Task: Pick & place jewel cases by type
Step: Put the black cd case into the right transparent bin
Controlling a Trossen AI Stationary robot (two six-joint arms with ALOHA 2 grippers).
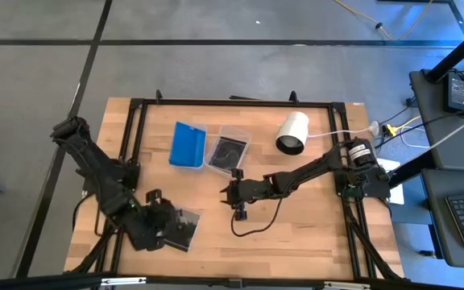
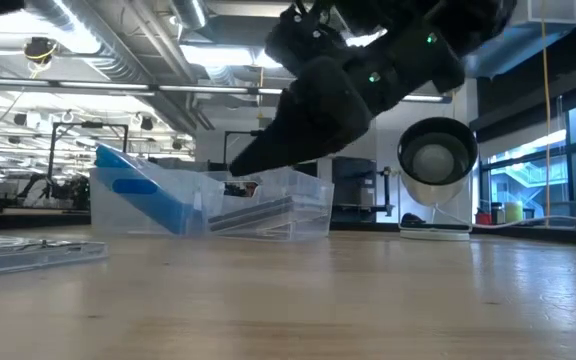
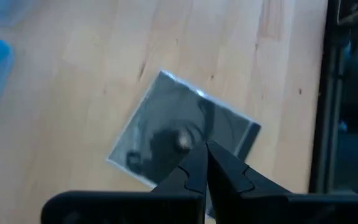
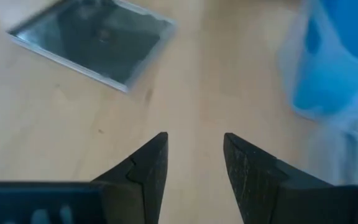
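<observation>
One dark jewel case (image 1: 187, 232) (image 3: 179, 127) (image 4: 92, 37) lies flat on the table near the near-left corner and shows its disc. My left gripper (image 1: 167, 219) (image 3: 207, 150) is shut, its tips over the middle of that case. My right gripper (image 1: 227, 193) (image 4: 194, 146) is open above bare wood at the table's middle, level with the tubs in the low view (image 2: 258, 150). Blue jewel cases (image 1: 188, 145) (image 2: 133, 190) lean inside the left clear tub. Dark cases (image 1: 226, 151) lie in the right clear tub (image 2: 283, 210). My left gripper's shut fingertips (image 3: 199, 155) stand over the middle of the dark case (image 3: 180, 140), coming from above. They do not touch it. The case lies flat on the wood.
A white cylinder with a dark end (image 1: 292, 133) (image 2: 436, 155) lies near the far-right corner. A black frame (image 1: 232, 103) runs around the table's edges. A cable (image 1: 256, 225) loops on the wood below my right arm. Bare wood lies between the tubs and the near edge.
</observation>
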